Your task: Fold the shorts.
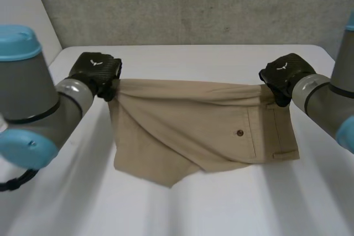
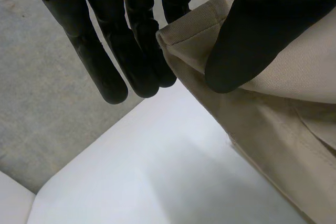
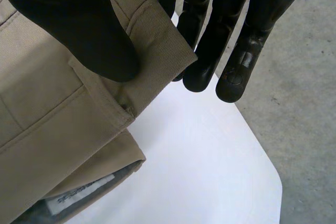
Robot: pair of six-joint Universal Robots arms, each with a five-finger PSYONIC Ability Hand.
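Tan shorts point(image 1: 193, 131) hang stretched between my two hands above the white table point(image 1: 182, 208), their lower part resting on it. A small dark button point(image 1: 239, 132) shows on a pocket. My left hand point(image 1: 98, 73) pinches the far left corner of the shorts point(image 2: 283, 108) between thumb point(image 2: 252, 40) and straight fingers point(image 2: 110, 61). At the far right corner, by the waistband, my right hand point(image 1: 283, 75) holds the shorts point(image 3: 47, 129) the same way, thumb point(image 3: 79, 24) pressing the cloth against the fingers point(image 3: 231, 51).
Grey concrete floor shows beyond the table's far edge. Grey floor point(image 2: 42, 103) lies beyond the table's rounded corners. A white label point(image 3: 79, 195) shows inside the waistband.
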